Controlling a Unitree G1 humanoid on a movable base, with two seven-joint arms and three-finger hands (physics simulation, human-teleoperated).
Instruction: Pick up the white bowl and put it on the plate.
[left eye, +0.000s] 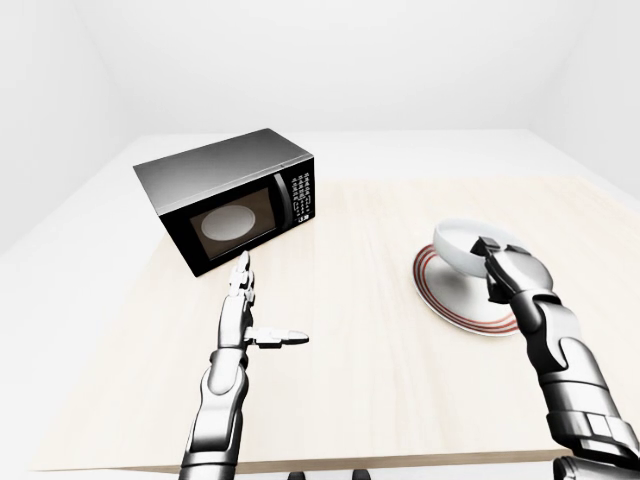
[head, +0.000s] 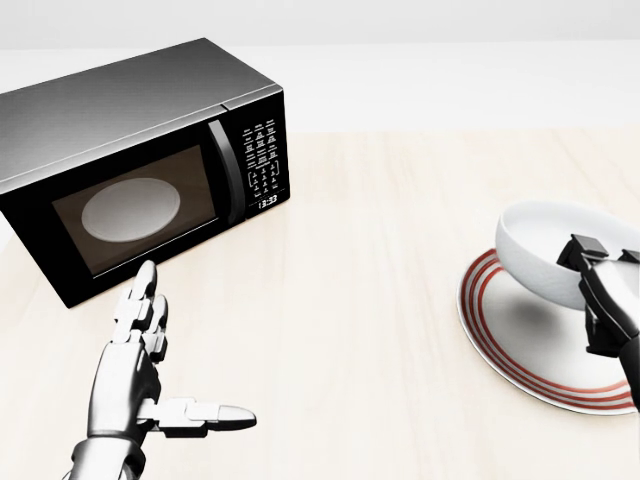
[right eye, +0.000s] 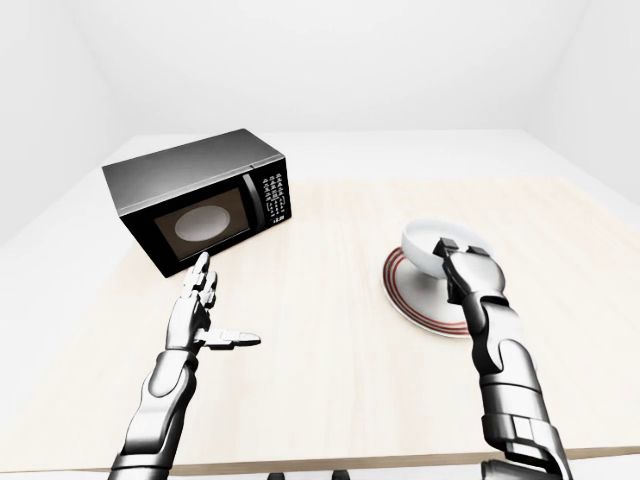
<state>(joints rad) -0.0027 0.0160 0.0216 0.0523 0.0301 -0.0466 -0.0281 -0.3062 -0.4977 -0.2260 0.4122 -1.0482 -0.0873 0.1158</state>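
In the left-eye view, you had the white bowl (left eye: 470, 248) held over the plate (left eye: 450, 290), which lay near the right edge of the worktop (left eye: 350, 400). Your right hand (left eye: 505, 268) gripped the bowl at its near rim, fingers clamped on the wall. The bowl looked tilted, its far side low toward the plate; whether it touched the plate there I could not tell. Your left hand (left eye: 245, 310) hovered over the left front part of the worktop, fingers apart and extended, thumb out sideways, holding nothing. The microwave (left eye: 230, 195) stood toward the far left corner.

In the head view, the red rings of the plate showed under the bowl, and a shadow on the plate beneath it suggested the bowl was at least partly lifted off the surface. Your right hand's fingers (head: 600, 280) hooked over the rim. The left hand pointed at the microwave door, well apart from the plate.

In the right-eye view, the bowl sat over the plate's far half rather than its centre.

You appeared to be in the placing step, nearly done. The next move called for levelling the bowl, lowering it until it rested flat inside the rings, then opening the fingers and lifting clear without dragging the rim.
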